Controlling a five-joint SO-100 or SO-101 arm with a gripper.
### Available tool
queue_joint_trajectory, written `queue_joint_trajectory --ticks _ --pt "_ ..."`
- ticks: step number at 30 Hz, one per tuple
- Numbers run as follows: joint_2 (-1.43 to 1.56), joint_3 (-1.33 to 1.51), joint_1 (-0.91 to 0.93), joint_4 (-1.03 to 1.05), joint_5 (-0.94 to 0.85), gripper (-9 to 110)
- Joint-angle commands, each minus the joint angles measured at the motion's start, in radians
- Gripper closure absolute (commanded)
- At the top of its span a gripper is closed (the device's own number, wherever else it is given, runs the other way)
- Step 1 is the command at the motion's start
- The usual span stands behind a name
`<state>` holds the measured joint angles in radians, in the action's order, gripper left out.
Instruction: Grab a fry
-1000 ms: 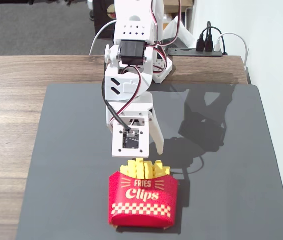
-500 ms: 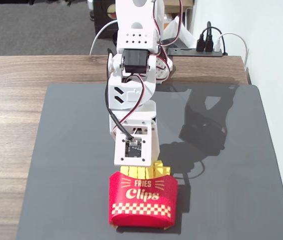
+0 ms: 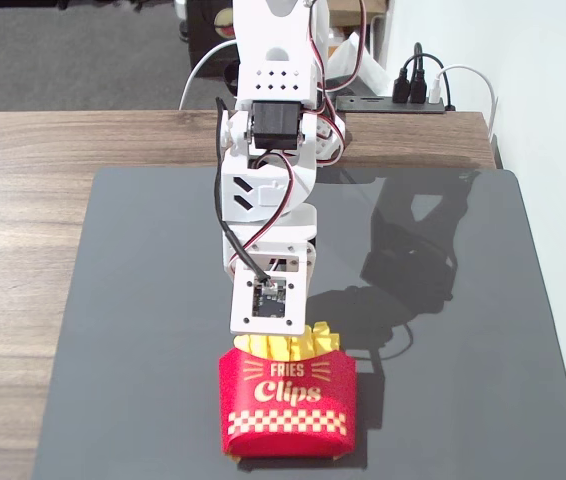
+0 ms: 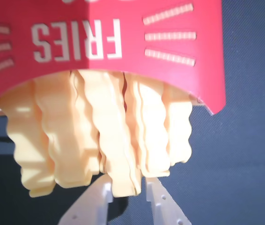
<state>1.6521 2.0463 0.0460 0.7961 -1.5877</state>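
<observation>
White claw (image 4: 128, 194) straddling fry (image 4: 116, 154) tip, wrist view only.

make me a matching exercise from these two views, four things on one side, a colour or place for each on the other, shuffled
Things:
1. carton
2. fries
3. mat
4. pincer

Colour or place:
A. dark grey, lying on the wooden table
B. white, its tips either side of one fry's end in the wrist view
C. red, with "FRIES Clips" in white print
D. pale yellow, wavy-edged, sticking out of the carton's top

Pairs: 1-C, 2-D, 3-A, 4-B
</observation>
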Motion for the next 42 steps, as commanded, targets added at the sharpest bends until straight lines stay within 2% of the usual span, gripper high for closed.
queue_joint_trajectory --ticks 1,11,22,42 --pt "0.008 -0.051 -0.005 -0.014 0.005 95" --pt "0.021 -0.051 -0.002 -0.008 0.009 100" --pt "0.075 -0.018 -0.008 0.044 0.014 101" --pt "0.416 0.267 -0.031 0.137 0.035 101"
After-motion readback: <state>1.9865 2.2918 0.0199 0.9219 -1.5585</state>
